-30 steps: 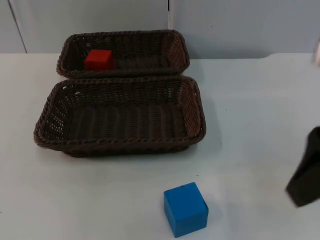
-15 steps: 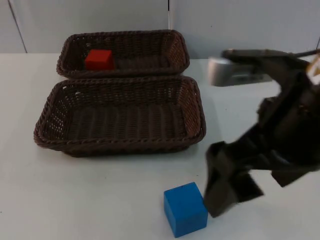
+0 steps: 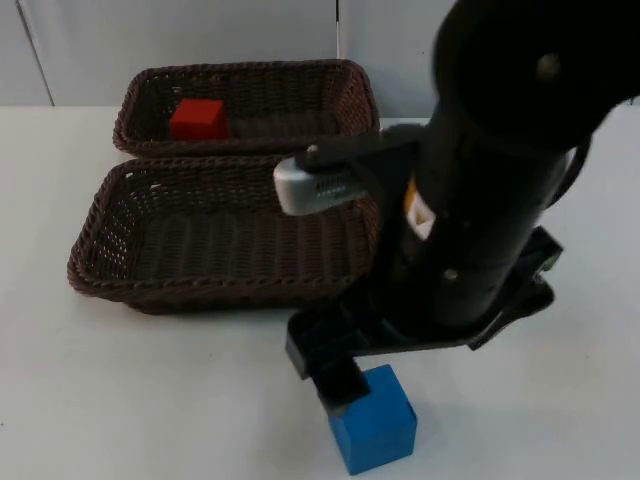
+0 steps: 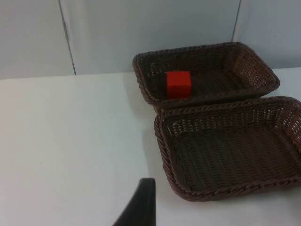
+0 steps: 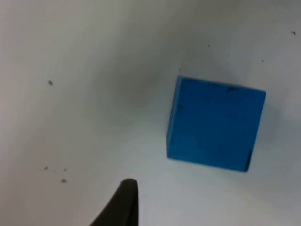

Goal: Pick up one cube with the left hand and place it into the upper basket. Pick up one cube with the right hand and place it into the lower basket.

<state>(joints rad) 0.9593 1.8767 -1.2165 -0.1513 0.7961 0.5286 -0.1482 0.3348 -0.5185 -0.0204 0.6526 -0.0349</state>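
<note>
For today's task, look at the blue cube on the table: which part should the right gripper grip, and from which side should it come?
Grip the blue cube by two opposite side faces, coming straight down from above. It sits flat on the white table, turned slightly, so the right gripper would probably need rotating to match its faces.

The white table top runs back to a grey partition wall. Two dark brown woven baskets sit directly on it, touching along their long rims: the upper basket next to the wall and the larger lower basket in front of it. A blue cube rests on the table in front of the lower basket's right end, apart from it, its top face turned slightly askew.
</note>
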